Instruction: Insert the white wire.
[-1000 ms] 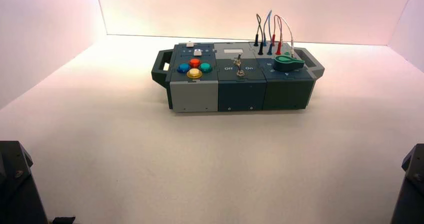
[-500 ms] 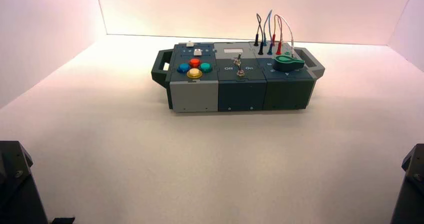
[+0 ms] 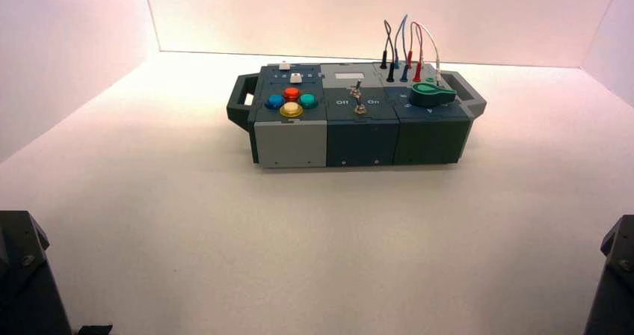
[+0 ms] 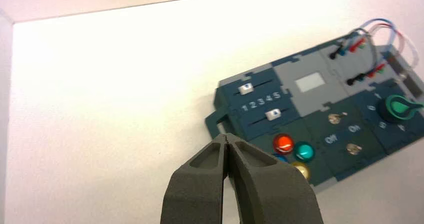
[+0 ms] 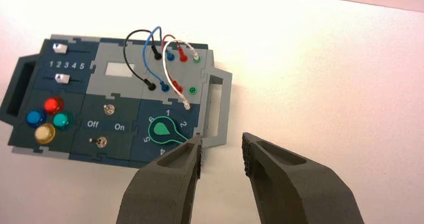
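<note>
white wire (image 5: 176,64): plug loose beside green socket (image 5: 192,90) | left claw (image 4: 227,140) together | right claw (image 5: 222,151) apart

Warm, pinkish light flooded the table (image 3: 224,238), glaring brightest at the back, with a soft shadow beside the box (image 3: 359,137).

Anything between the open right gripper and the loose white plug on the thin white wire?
In the right wrist view, only the green pointer knob sits beside the path from right gripper to white wire's plug.
</note>
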`<action>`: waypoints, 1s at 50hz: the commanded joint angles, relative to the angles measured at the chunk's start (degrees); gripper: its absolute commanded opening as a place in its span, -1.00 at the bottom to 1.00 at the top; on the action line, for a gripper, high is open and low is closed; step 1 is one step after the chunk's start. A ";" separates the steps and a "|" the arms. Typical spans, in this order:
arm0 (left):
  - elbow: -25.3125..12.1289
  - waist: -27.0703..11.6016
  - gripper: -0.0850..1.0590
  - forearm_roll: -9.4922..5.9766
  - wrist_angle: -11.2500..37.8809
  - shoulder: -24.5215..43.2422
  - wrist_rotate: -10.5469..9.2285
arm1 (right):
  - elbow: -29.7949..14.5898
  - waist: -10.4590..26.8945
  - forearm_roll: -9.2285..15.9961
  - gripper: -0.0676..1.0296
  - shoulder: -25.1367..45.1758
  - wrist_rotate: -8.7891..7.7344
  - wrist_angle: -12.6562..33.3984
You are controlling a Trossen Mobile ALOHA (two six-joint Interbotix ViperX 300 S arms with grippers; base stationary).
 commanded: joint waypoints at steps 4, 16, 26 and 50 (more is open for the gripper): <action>-3.69 -2.81 -0.91 -0.09 2.37 -0.44 0.97 | -4.66 0.35 0.09 -0.07 1.85 -1.23 3.16; -5.54 -6.42 -0.91 0.00 5.54 -0.26 1.76 | -8.35 0.53 0.09 -0.07 5.01 -2.46 7.29; -7.82 -8.26 -0.91 -0.09 9.67 1.05 2.11 | -10.02 0.70 0.09 -0.07 7.47 -3.69 9.93; -10.20 -10.63 -0.91 -3.52 15.56 5.71 10.63 | -13.10 3.60 0.18 0.02 16.08 -9.05 12.30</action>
